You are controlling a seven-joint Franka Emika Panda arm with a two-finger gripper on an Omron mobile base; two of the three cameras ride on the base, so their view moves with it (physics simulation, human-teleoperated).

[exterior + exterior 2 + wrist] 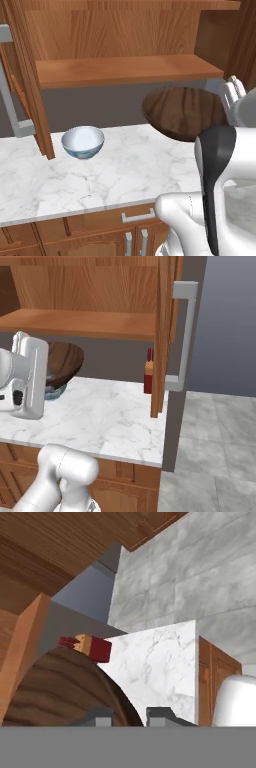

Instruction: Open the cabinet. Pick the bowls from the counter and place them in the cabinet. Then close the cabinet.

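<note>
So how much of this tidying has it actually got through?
The cabinet stands open, so that step looks done. The gripper holds the wooden bowl by its rim, lifted just below the shelf. The white bowl still sits on the counter, and the doors remain to be closed.

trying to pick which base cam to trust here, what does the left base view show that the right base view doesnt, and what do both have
Left base view: the white bowl sits in plain sight on the counter, and the left cabinet door with its grey handle stands open.

Right base view: a red and yellow box stands at the back of the counter, partly behind the right door, beside grey floor.

Both: the wooden bowl raised off the counter at the hand, below the open cabinet's shelf.
</note>
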